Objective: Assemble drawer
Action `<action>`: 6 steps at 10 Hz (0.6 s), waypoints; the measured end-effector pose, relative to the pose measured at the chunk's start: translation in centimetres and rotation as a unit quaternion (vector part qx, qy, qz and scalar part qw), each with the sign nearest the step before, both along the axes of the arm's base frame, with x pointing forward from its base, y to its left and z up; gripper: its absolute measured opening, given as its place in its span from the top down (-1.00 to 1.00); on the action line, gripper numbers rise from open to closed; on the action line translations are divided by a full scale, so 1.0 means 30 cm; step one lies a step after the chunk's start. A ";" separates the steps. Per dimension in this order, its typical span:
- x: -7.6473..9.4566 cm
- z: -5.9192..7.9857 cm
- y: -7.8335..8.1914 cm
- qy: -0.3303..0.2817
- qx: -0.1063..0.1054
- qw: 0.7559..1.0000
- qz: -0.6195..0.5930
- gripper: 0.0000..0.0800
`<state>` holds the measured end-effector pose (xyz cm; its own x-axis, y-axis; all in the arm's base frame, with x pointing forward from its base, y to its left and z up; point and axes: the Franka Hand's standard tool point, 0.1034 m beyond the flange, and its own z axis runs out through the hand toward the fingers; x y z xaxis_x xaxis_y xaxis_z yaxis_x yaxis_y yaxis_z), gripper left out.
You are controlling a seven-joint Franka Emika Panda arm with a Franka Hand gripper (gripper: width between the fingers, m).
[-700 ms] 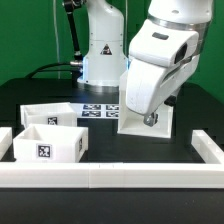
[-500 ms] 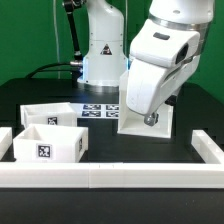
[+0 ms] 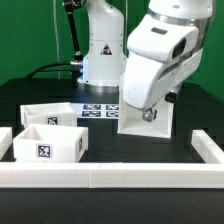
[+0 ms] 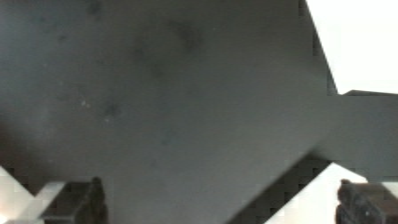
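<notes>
The big white case (image 3: 167,123) stands on the dark desk (image 3: 104,146), a little to the exterior view's right of the middle, and the gripper (image 4: 217,198) is in front of it, over the bare desk. In the exterior view the lower end of the hand covers the top part of the case, so I cannot tell if they are touching. The arm (image 3: 158,55) comes down from the upper edge of the picture and is tilted, with its heavy white wrist leaning toward the exterior view's left. In the wrist view the two dark fingers (image 4: 71,200) are far apart, near the two sides of the picture, and between them a dark surface and part of a white object are seen, so the gripper is wide and holds nothing. The two small trays are well apart from the hand, at the desk's side on the exterior view's left: the front tray (image 3: 50,144) shows its square tag, and the back tray (image 3: 47,113) is just behind it. The marker board (image 3: 98,110) lies flat between the trays and the case. The low border wall (image 3: 110,177) runs along the desk's edge nearest the camera.
</notes>
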<state>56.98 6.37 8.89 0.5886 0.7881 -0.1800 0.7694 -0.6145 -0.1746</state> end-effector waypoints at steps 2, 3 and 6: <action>-0.021 0.031 -0.003 -0.004 -0.014 0.999 -0.050 -0.62; -0.024 0.047 -0.002 -0.009 -0.025 0.995 -0.099 -0.62; -0.025 0.052 0.006 -0.010 -0.039 0.983 -0.182 -0.62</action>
<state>56.24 6.54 10.46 0.8326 0.5100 -0.2162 0.4998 -0.8599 -0.1037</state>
